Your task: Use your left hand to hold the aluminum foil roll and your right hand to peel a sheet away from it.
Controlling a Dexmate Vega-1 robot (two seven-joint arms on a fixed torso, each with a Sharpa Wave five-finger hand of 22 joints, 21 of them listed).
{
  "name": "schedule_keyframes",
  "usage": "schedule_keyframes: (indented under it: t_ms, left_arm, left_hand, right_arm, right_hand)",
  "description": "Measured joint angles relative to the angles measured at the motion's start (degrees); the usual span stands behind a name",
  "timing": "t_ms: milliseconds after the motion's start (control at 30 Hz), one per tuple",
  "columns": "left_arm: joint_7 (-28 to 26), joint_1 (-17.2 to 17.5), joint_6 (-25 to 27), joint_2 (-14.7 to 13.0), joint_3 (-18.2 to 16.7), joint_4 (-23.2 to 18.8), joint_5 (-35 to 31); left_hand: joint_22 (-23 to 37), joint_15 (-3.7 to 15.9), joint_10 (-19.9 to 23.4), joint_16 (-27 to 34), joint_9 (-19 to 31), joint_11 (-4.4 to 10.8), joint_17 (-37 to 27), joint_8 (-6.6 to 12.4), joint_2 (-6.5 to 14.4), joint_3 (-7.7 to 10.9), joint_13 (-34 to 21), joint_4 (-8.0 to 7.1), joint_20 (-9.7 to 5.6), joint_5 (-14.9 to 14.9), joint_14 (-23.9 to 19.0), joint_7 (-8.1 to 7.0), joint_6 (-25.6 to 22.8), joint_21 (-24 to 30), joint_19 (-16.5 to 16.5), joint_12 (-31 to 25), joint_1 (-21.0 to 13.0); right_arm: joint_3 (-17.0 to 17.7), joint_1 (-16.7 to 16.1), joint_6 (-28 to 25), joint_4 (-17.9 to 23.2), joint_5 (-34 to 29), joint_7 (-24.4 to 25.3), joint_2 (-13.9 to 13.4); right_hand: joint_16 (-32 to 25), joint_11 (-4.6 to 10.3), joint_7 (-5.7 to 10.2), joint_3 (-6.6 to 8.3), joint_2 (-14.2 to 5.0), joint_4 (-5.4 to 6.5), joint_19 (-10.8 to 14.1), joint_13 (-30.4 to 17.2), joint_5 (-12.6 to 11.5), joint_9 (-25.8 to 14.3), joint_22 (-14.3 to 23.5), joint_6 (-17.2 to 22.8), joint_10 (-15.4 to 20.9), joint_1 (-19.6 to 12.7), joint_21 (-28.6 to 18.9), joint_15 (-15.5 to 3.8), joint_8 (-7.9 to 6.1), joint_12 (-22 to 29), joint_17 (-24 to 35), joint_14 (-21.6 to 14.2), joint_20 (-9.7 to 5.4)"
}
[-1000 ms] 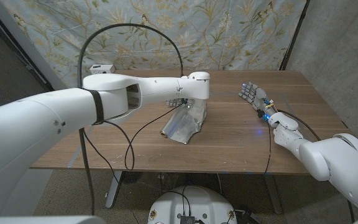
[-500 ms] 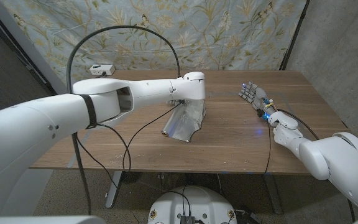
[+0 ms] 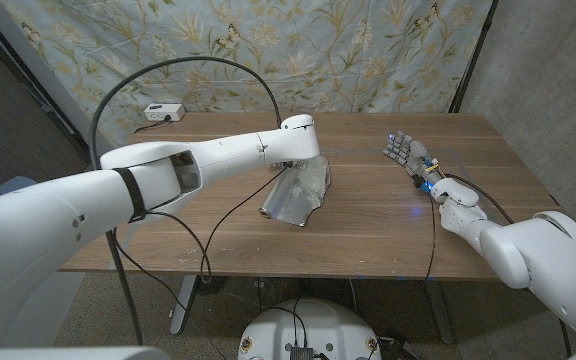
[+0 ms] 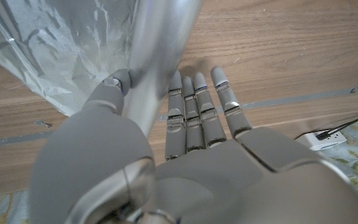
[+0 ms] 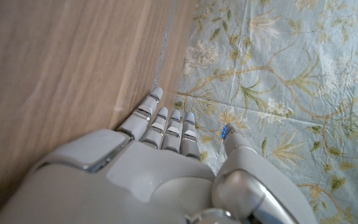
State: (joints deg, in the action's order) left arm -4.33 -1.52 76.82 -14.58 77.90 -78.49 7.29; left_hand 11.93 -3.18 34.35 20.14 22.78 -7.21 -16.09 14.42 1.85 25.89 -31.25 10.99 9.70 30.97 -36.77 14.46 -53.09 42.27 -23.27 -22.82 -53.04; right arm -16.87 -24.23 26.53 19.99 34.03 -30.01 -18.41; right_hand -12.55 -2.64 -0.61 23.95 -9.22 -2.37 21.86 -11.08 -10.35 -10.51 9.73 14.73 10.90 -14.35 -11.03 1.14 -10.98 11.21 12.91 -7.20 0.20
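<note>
Although the right hand [image 3: 409, 156] stood nearer the table's right edge with its fingers straight and side by side, it held nothing and was well apart from the foil. Mid-table lay the aluminum foil roll [image 3: 311, 178], with a crinkled sheet [image 3: 286, 205] already fanned out from it toward the right. The left hand [image 4: 185, 155] was at the roll: in the left wrist view its thumb sat against one side of the smooth tube [image 4: 157, 62] and its straight fingers [image 4: 194, 109] lay close together on the other side, so it looked to be bracing rather than squeezing; whether it truly gripped I could not tell.

The sheet would likely be very light, limp and quick to tear or crease, while the roll should be stiff but slippery and apt to roll. A fair hold would be the sheet's loose right edge for the right hand, with the left steadying the tube.

Compared with a second earlier, the left arm had swung lower and leftward, its forearm dropping toward the table; the roll, sheet and right hand had not shifted. Farthest back, a small white box [image 3: 162, 110] sat near the table's far left corner.
</note>
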Motion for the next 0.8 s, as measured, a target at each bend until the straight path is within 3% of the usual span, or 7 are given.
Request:
schedule_keyframes:
  t_ms: [33,200,800]
  left_arm:
    - [-0.37,0.00,-0.18,0.00,0.00,0.00,0.05]
    - [-1.73,2.28,-0.81,-1.11,-3.20,-1.28,0.27]
    - [-4.84,8.00,-4.10,-2.60,-13.18,-2.83,2.47]
  left_hand:
    - [-0.15,0.23,0.98,0.27,0.00,0.57,-0.03,0.00,-0.05,0.00,-0.13,0.00,-0.10,-0.01,-0.83,-0.65,-0.65,0.30,-0.51,-0.25,-0.05]
    - [-0.22,1.26,1.71,1.06,0.00,0.48,-0.29,0.00,-0.44,0.00,-0.24,0.00,-1.01,0.05,-2.91,-1.15,-0.72,1.04,-1.88,-1.13,-0.43]
    - [-0.21,2.06,3.03,2.76,0.00,0.36,-1.09,0.00,-1.26,0.23,-0.77,0.23,-2.14,0.28,-5.16,-1.41,-0.91,2.73,-4.19,-2.19,-1.26]
  right_arm:
    - [-0.11,0.00,0.00,0.02,0.00,0.00,-0.01]
    - [-0.63,0.00,0.29,0.07,0.00,-0.08,-0.02]
    - [-1.85,-0.09,0.28,0.18,0.46,-0.10,0.00]
  right_hand:
    - [0.00,0.00,0.00,0.00,0.00,0.00,0.00,0.00,0.00,0.00,0.00,0.00,0.00,0.00,0.00,0.00,0.00,0.00,0.00,0.00,0.00]
    - [0.00,0.00,0.00,0.00,0.00,0.00,0.00,0.00,0.00,0.00,0.00,0.00,0.00,0.00,0.00,0.00,0.00,0.00,0.00,0.00,0.00]
    - [0.00,0.00,0.00,0.00,0.00,0.00,-0.32,0.00,0.00,0.00,0.00,0.00,0.00,0.00,0.00,0.00,0.00,0.00,0.29,0.00,0.32]
